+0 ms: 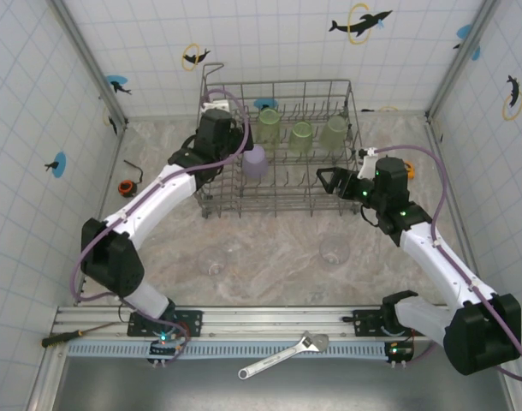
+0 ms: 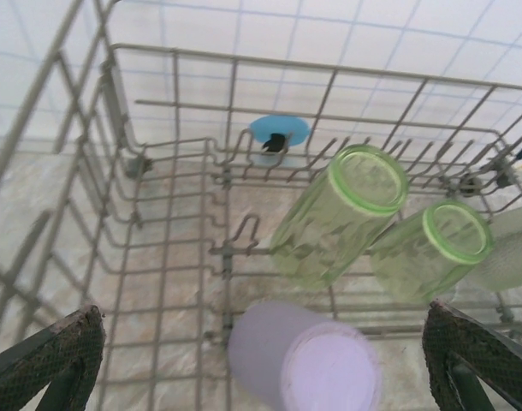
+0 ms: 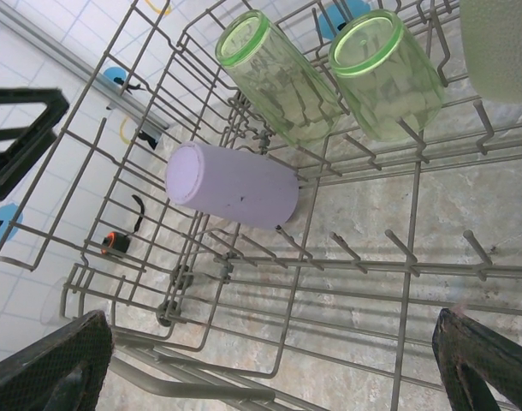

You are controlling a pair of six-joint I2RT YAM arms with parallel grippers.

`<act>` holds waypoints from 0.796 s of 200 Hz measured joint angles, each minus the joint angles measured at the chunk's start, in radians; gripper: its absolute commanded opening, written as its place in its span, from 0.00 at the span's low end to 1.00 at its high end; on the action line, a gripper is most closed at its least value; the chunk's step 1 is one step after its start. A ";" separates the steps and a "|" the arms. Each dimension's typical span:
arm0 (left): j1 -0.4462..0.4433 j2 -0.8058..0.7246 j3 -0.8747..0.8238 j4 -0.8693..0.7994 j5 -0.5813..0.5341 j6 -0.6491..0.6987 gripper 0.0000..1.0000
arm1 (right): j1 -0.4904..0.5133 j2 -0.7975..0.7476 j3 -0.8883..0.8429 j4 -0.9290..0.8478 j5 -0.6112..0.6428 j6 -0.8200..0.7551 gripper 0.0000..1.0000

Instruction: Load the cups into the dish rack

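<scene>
The grey wire dish rack stands at the back middle of the table. Three translucent green cups sit bottoms-up on tines along its far row. A lavender cup leans on the tines in the rack's left part. Two clear cups stand on the table in front of the rack. My left gripper hangs open over the rack's left end, just above the lavender cup, with nothing between its fingers. My right gripper is open and empty at the rack's right front edge.
A wrench lies on the front rail and a screwdriver at the left. A small orange-and-black item and a hex key lie left of the rack. Tiled walls enclose the table on three sides.
</scene>
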State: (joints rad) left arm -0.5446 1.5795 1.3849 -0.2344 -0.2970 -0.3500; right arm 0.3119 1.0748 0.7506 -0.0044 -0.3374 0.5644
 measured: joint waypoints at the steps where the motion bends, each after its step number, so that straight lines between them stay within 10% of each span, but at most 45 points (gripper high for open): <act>1: 0.000 -0.002 -0.002 -0.002 -0.002 -0.001 0.97 | 0.000 0.000 0.000 0.000 0.000 0.000 0.99; 159: 0.000 -0.319 -0.172 -0.398 -0.345 -0.359 0.97 | 0.000 -0.026 -0.027 0.000 -0.020 0.005 0.99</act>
State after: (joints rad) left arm -0.5446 1.2606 1.2129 -0.6323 -0.6418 -0.7086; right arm 0.3122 1.0489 0.7231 -0.0044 -0.3576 0.5690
